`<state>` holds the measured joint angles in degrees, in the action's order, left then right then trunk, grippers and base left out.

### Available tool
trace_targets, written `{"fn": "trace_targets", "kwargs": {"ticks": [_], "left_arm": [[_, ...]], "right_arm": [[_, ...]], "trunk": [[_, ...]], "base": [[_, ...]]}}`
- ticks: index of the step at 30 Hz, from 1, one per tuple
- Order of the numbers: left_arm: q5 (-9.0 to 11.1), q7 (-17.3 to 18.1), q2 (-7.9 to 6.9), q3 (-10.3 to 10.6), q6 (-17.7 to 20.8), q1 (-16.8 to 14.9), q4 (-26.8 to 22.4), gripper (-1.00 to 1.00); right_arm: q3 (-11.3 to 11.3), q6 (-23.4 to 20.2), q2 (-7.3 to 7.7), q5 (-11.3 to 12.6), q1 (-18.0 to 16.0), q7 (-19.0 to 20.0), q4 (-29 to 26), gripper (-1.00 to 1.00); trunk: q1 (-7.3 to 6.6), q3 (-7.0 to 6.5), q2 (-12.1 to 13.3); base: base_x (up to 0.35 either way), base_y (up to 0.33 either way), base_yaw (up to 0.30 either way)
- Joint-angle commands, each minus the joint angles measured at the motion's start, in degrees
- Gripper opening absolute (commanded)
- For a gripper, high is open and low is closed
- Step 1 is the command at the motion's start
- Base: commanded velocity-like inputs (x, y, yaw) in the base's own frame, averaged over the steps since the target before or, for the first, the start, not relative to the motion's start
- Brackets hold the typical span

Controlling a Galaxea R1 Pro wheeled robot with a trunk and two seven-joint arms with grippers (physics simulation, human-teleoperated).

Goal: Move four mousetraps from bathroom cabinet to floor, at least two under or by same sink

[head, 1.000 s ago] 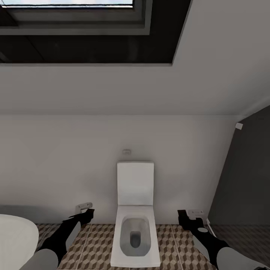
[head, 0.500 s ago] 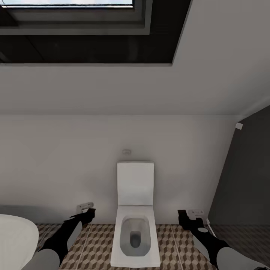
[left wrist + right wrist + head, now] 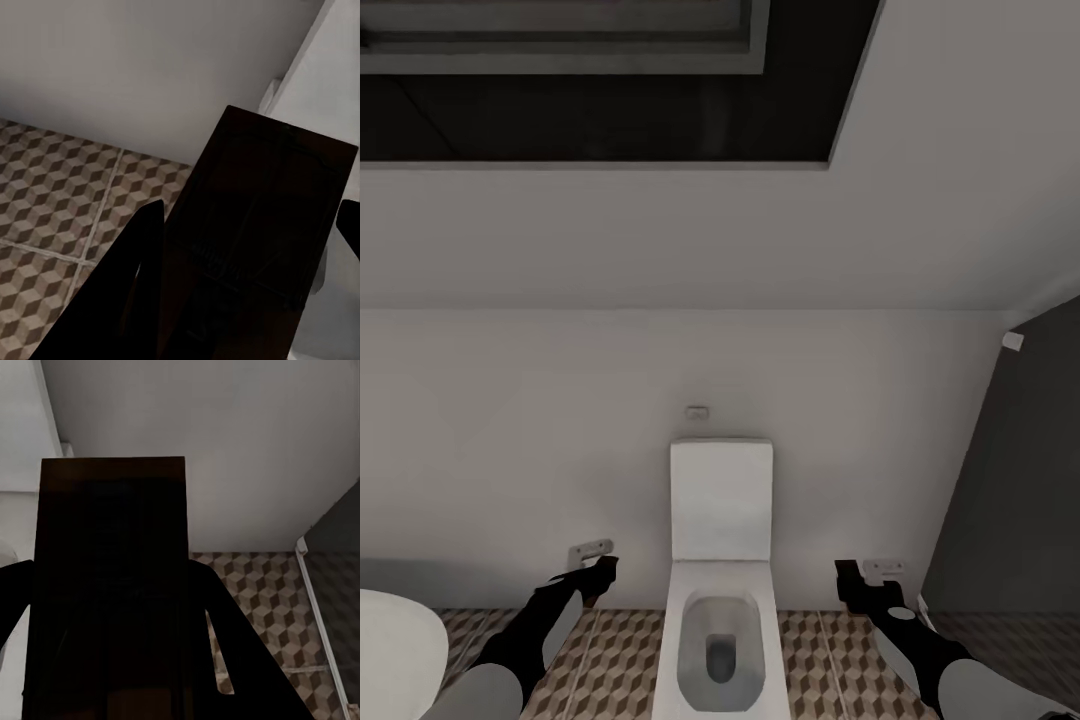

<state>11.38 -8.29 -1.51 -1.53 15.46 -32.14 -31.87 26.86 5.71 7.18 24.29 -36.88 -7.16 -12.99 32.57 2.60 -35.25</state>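
The view has moved a little closer since a moment ago: less window up top, the toilet (image 3: 720,600) sits a bit lower, and the white tub (image 3: 395,650) edge has slid off to the left. That is the robot's head moving, not the things. Both arms look the same as before.

Each tool carries a trap. The left tool (image 3: 592,565) pinches a dark flat trap (image 3: 259,240) between its fingers, and the right tool (image 3: 865,578) pinches another trap (image 3: 112,585) (both look very dark up close). The floor (image 3: 610,650) lies just below both tools. I think the robot is looking for a spot to set them down.
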Motion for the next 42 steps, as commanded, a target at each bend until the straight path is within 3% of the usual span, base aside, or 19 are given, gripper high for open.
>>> {"fn": "trace_targets", "kwargs": {"ticks": [1, 19, 42], "left_arm": [[0.57, -0.24, -0.03, 0.04, 0.30, -0.03, -0.10, -1.00], [0.69, 0.08, -0.45, 0.02, 0.79, -0.03, -0.03, -1.00], [0.53, 0.01, -0.08, 0.02, 0.83, -0.03, 0.06, -1.00]], "right_arm": [[0.48, 0.18, 0.03, 0.67, -0.05, -0.13, -0.02, -1.00], [0.56, 0.18, -0.02, 0.67, -0.04, -0.13, -0.02, -1.00], [0.65, 0.18, -0.05, 0.67, -0.07, -0.13, -0.02, -1.00]], "trunk": [[0.03, 0.11, -0.10], [0.03, 0.11, -0.10], [5.08, 4.24, -9.32]], "base": [[0.025, 0.000, 0.000], [0.068, 0.000, 0.000], [0.000, 0.000, 0.000]]}}
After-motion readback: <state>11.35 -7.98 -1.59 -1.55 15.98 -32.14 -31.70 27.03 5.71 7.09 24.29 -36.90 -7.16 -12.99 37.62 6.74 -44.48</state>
